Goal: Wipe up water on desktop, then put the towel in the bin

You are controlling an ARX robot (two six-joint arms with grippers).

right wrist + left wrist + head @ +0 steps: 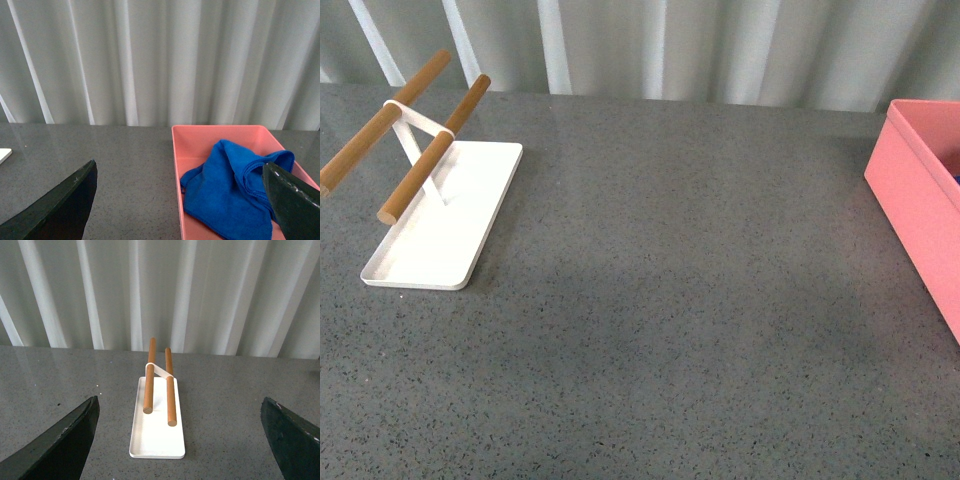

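Right wrist view gives me the plainest answer, so I start there: nearest the lens, my right end effector is released, its two dark fingers splayed to the lower left and lower right corners with nothing between them. Just past them, in the lower right of the frame, the towel lies crumpled inside the bin, fully within its pink walls as far as I can see, though the near end of the bin is cut off by the frame edge. In the left wrist view my left end effector is likewise released and empty, and beyond it, centre frame, sits the white tray with its two wooden rods. In the front view neither arm shows; the tabletop fills the frame, the tray at upper left and a corner of the bin at the right edge. I can't make out any water on the speckled surface, only a faint duller patch in the middle that could be a drying smear or just lighting. My judgement is that both steps are done. The next move calls for little: hold both arms clear, and check that patch before calling it finished. Pale curtains close off the back.
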